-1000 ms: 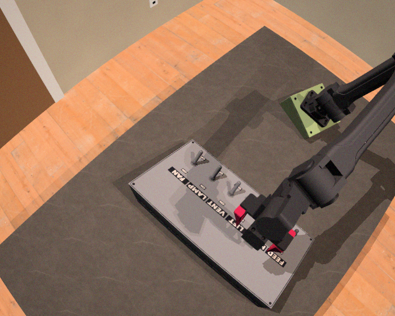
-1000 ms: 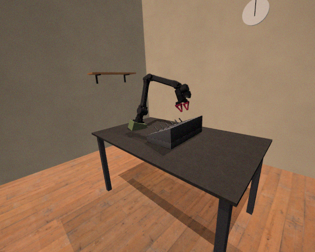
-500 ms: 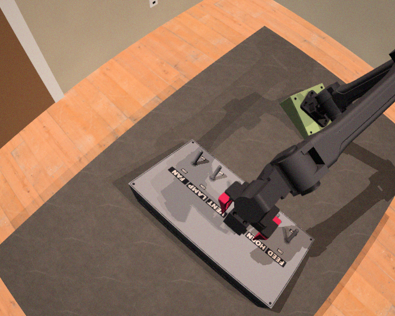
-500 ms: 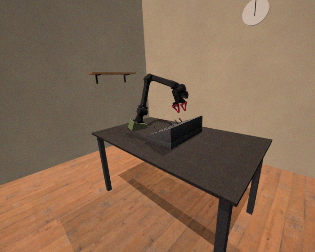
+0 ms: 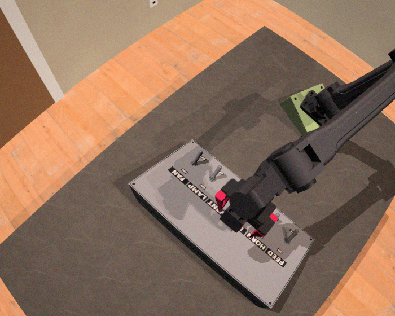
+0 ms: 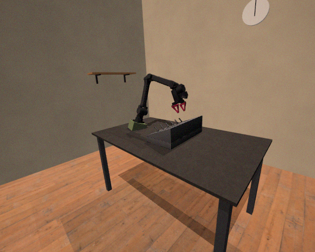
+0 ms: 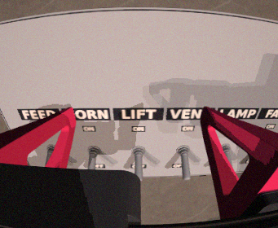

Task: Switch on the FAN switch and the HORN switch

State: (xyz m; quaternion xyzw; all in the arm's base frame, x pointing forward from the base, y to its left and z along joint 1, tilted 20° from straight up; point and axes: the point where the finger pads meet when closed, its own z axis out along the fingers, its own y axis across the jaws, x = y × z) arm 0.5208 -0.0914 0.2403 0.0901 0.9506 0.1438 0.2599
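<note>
The grey console (image 5: 221, 222) lies on the dark table with six toggle switches in a row, labelled FAN, LAMP, VENT, LIFT, HORN and FEED. The FAN lever (image 5: 197, 158), LAMP lever (image 5: 216, 172) and FEED lever (image 5: 291, 235) all lean the same way, away from their labels. My gripper (image 5: 245, 217) (image 6: 178, 107) is open and empty and hovers well above the middle of the row. In the wrist view the red fingers straddle the HORN lever (image 7: 93, 154), LIFT lever (image 7: 139, 157) and VENT lever (image 7: 184, 157), which look alike. In the top view the gripper hides these three.
The arm's green base (image 5: 301, 108) stands behind the console at the back right, and the arm reaches over the console's rear edge. In the exterior view the console (image 6: 173, 130) sits near the table's back left part, with the table edge farther off.
</note>
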